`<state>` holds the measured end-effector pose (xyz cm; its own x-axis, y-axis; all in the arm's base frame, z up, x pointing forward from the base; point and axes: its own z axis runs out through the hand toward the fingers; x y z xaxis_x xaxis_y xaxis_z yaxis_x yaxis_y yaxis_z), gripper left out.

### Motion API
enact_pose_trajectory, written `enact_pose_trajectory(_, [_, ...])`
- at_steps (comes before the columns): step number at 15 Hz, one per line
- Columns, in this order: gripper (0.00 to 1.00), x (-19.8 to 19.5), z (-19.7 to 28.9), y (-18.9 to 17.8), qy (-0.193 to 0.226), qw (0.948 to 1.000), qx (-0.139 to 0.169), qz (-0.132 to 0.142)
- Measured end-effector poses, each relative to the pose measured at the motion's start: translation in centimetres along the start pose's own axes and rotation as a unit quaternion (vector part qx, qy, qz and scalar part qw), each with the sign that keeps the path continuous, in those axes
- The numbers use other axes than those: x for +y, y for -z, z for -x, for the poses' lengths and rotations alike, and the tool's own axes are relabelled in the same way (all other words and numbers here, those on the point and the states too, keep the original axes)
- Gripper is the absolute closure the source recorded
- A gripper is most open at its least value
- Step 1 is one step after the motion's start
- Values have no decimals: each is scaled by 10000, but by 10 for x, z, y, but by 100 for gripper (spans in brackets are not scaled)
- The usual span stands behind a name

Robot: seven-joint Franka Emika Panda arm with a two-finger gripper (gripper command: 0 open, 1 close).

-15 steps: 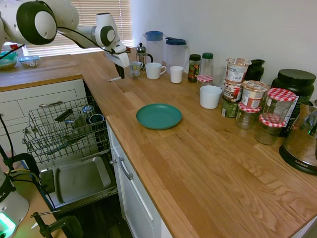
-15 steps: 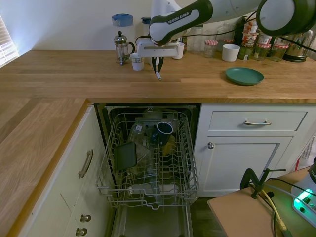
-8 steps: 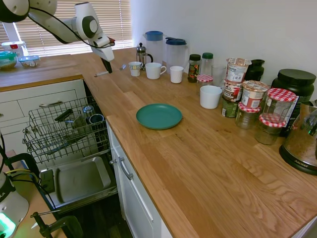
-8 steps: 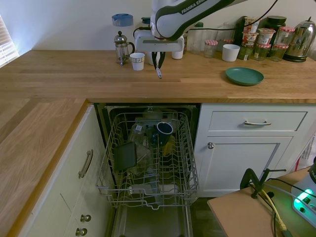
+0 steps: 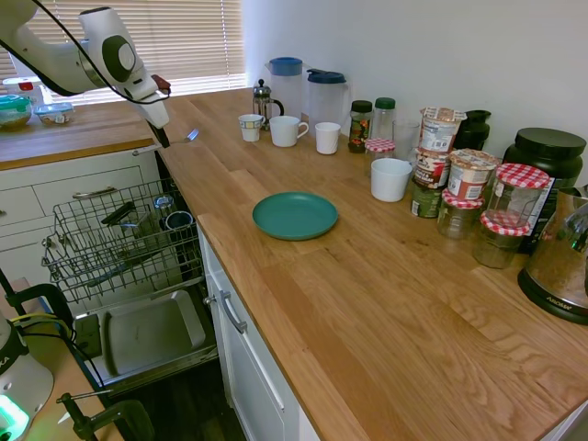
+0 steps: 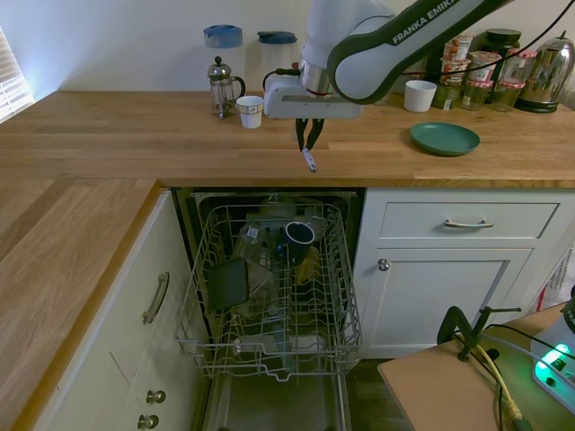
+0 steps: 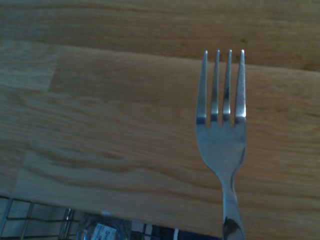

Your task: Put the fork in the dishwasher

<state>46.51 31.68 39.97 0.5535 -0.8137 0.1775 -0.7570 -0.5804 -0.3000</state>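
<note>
One slim silvery metal fork (image 5: 188, 136) is clamped in the black two-finger end effector (image 5: 163, 136) in the first exterior view, tines pointing out over the oak-plank table (image 5: 367, 276). Compared with half a second ago, the end effector has travelled from beside the small white paper cup (image 5: 250, 127) to the table corner directly above the under-counter dishwasher (image 5: 138, 303). Judgement: transport is nearly complete; lowering and release remain. A round teal plate (image 5: 295, 215) lies well apart from the end effector on the table.

Second exterior view: the end effector (image 6: 308, 153) now hangs over the front edge of the table (image 6: 108, 135), fingers closed narrowly on the fork (image 6: 310, 162), which slants downward. The grey wire rack of the dishwasher (image 6: 269, 296) is pulled out directly below and already holds a dark mug (image 6: 298, 235) and other items. White cabinet drawers (image 6: 467, 220) flank the opening.

Wrist view: the fork (image 7: 222, 135) shows four tines against the table (image 7: 100, 125); rack wire (image 7: 30, 220) appears beyond the table edge.
</note>
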Motion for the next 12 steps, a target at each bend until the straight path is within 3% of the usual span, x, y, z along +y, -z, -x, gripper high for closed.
enact_pose_trajectory(4, [100, 23, 43, 14, -111, 9999, 83, -13])
enact_pose_trajectory(12, [100, 107, 141, -26, -291, 9996, 41, 24])
